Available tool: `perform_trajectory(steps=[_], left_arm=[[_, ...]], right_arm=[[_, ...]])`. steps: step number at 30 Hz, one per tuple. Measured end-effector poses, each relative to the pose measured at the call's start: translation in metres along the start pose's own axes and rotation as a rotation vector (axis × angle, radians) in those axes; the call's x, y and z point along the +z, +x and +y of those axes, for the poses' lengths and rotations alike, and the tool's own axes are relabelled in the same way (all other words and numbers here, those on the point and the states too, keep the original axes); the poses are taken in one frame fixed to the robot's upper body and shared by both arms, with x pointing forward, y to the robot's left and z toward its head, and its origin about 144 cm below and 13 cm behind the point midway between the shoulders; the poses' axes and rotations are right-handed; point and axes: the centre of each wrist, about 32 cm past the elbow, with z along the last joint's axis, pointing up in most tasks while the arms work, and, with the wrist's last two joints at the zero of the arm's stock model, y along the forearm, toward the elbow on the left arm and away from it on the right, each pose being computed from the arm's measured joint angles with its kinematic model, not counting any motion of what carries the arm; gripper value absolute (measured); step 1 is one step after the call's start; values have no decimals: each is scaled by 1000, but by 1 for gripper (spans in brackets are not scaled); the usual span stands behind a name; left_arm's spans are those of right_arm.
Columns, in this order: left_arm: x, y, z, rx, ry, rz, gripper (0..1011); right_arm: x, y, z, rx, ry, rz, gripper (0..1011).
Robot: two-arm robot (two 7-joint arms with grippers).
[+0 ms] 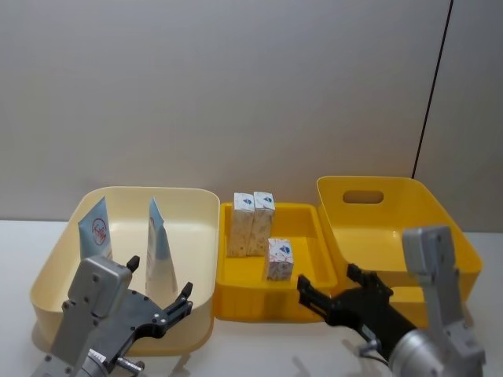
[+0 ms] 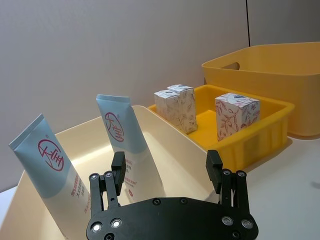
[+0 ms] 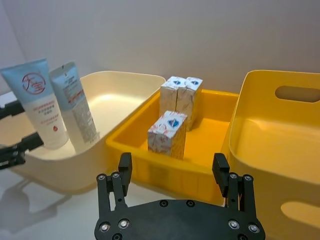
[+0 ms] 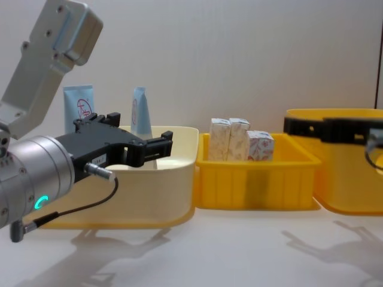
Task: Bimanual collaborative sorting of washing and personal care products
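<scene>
Two pale-blue tubes [image 1: 97,228] [image 1: 159,243] with a red round logo stand upright in the cream bin [image 1: 149,190] on the left. Three small white cartons stand in the shallow yellow tray [image 1: 308,236]: two side by side at the back [image 1: 252,223], one nearer the front [image 1: 280,258]. My left gripper [image 1: 161,279] hovers open and empty at the cream bin's near side, facing the tubes [image 2: 122,135]. My right gripper [image 1: 328,279] is open and empty in front of the tray's near right corner, facing the front carton [image 3: 167,135].
A deep yellow bin [image 1: 393,228] with a handle slot stands at the right with nothing showing inside. The three containers sit side by side on a white table [image 4: 239,251], backed by a plain wall. The table in front of them is bare.
</scene>
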Motion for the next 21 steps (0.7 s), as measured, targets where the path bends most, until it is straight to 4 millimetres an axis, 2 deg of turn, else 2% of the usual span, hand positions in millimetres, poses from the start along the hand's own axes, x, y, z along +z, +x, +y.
perform_trajectory(steps=[10, 21], left_arm=[[0, 0, 0, 0, 0, 0, 1001], [0, 0, 0, 0, 0, 0, 1001]], right_arm=[[28, -14, 20, -52, -30, 25, 1001], [42, -24, 42, -99, -104, 17, 1001]])
